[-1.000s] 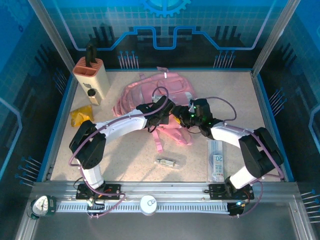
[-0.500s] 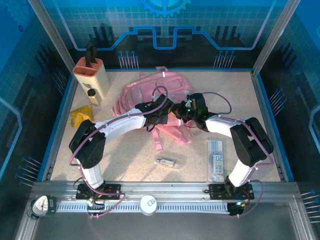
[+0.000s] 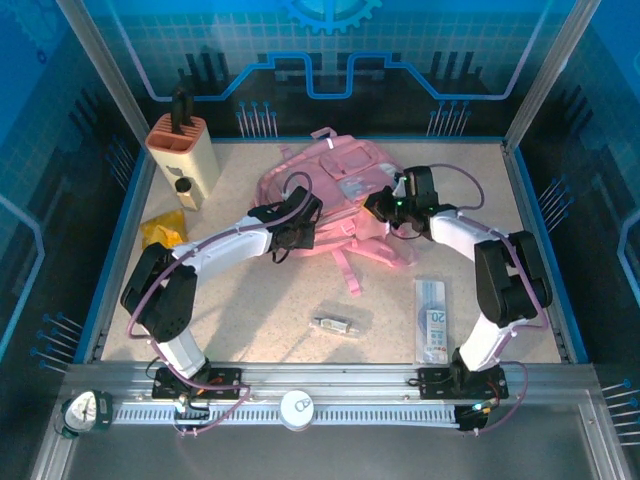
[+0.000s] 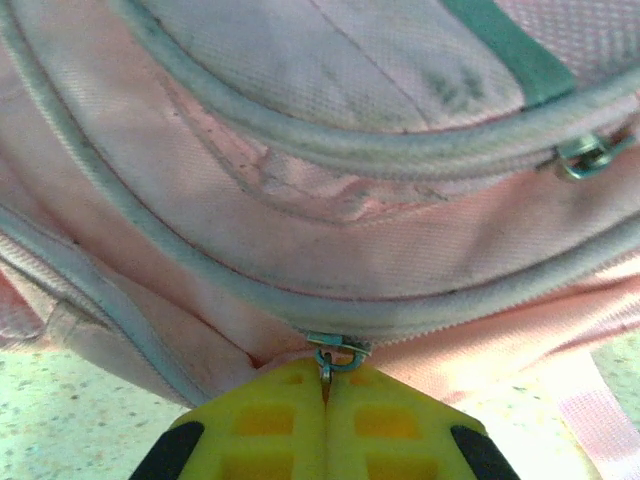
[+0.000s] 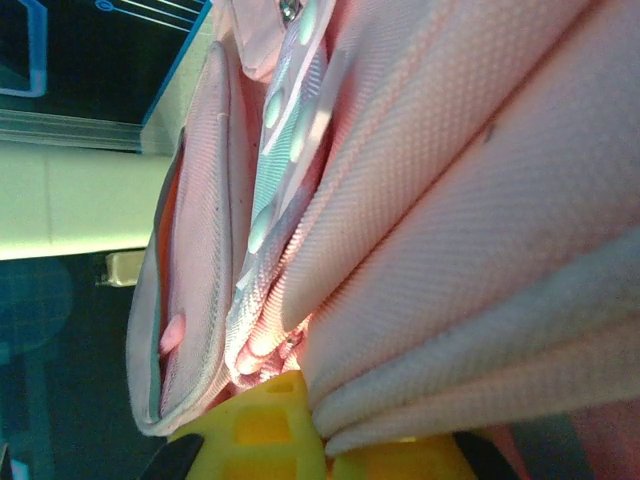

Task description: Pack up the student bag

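Left of bag: one smooth beige box-shaped holder (image 3: 183, 155) with a black piece standing in its top; one crinkled yellow packet (image 3: 163, 229) nearer the arms.
Left gripper (image 4: 325, 385): at the bag's left edge; yellow ribbed fingers pressed together, pinching a small metal zip pull (image 4: 326, 366).
Bag (image 3: 335, 180): one soft pink woven backpack, lying on the speckled table (image 3: 250, 300) in its far half; pale piped seams, two metal zip sliders in the left wrist view, straps trailing toward the arms; contents cannot be told.
Right gripper (image 5: 315, 420): at the bag's right edge; fingers clamped on a fold of its pink fabric.
Near side of bag: one small clear-wrapped piece (image 3: 333, 323); right of it, one flat clear pack (image 3: 433, 320).
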You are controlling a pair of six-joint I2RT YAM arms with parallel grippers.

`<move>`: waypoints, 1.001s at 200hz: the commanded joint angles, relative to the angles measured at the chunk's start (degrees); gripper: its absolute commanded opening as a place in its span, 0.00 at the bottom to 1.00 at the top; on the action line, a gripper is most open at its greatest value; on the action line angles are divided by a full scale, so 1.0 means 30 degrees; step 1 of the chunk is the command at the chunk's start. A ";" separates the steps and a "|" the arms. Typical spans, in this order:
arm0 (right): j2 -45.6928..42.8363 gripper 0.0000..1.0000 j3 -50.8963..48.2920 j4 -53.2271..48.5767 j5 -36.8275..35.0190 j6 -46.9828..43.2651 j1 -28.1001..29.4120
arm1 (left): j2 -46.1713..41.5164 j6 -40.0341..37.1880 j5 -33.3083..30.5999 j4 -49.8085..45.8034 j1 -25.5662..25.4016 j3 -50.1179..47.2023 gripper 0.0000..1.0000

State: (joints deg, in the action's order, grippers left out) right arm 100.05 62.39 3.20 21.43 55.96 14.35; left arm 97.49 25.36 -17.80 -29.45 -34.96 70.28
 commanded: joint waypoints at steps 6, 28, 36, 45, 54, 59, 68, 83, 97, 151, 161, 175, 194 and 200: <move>0.1280 0.00 0.2552 -0.1729 -0.2372 -0.2776 -0.1111 | -0.0072 0.0541 0.1356 -0.0970 -0.0605 0.0581 0.00; 0.1963 0.09 0.3635 -0.2481 -0.1837 -0.3289 -0.1210 | 0.1276 0.1220 0.1129 -0.1032 -0.1668 0.2437 0.00; 0.1916 0.18 0.3753 -0.2666 -0.1693 -0.3383 -0.1209 | 0.1718 0.1447 0.0959 -0.0939 -0.1949 0.2969 0.00; 0.1652 0.27 0.3603 -0.2780 -0.1578 -0.3421 -0.1188 | 0.2080 0.1633 0.0897 -0.0730 -0.2109 0.3425 0.00; 0.1150 0.34 0.3138 -0.2796 -0.1547 -0.3423 -0.1165 | 0.2315 0.1846 0.0982 -0.0494 -0.2105 0.3701 0.00; 0.0829 0.38 0.2796 -0.2746 -0.1491 -0.3403 -0.1124 | 0.2422 0.1883 0.0987 -0.0374 -0.2094 0.3806 0.00; 0.0193 0.43 0.1981 -0.2593 -0.1475 -0.3312 -0.1090 | 0.2481 0.1860 0.0998 -0.0143 -0.2112 0.3934 0.00; -0.0659 0.49 0.1001 -0.2579 -0.1027 -0.3231 -0.0902 | 0.2435 0.1850 0.0988 0.0185 -0.2102 0.3944 0.00; -0.1045 0.55 0.0457 -0.2700 -0.0147 -0.3190 -0.0638 | 0.2348 0.1670 0.0913 0.0289 -0.2113 0.3944 0.00; -0.2445 0.62 -0.1725 -0.1353 0.1011 -0.1456 0.1496 | 0.1941 0.1242 0.1052 0.0764 -0.2087 0.3449 0.00; -0.2368 0.63 -0.1960 -0.0897 0.1087 -0.0984 0.1865 | 0.1841 0.1247 0.1057 0.1016 -0.2104 0.3250 0.00; -0.2017 0.63 -0.2590 0.0224 0.0832 0.0103 0.2108 | 0.1831 0.1255 0.0904 0.1054 -0.2067 0.3189 0.00; -0.1588 0.60 -0.3331 0.2170 0.0717 0.1466 0.2400 | 0.1816 0.1257 0.0729 0.0953 -0.2045 0.3189 0.00; -0.1493 0.59 -0.3278 0.2295 0.0593 0.1648 0.2528 | 0.1811 0.1215 0.0722 0.0919 -0.2029 0.3175 0.00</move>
State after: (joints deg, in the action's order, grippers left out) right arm 94.41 54.24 3.49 23.22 55.20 20.97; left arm 104.81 29.87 -15.53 -29.26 -41.43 79.77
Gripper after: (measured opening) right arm 0.607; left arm 0.049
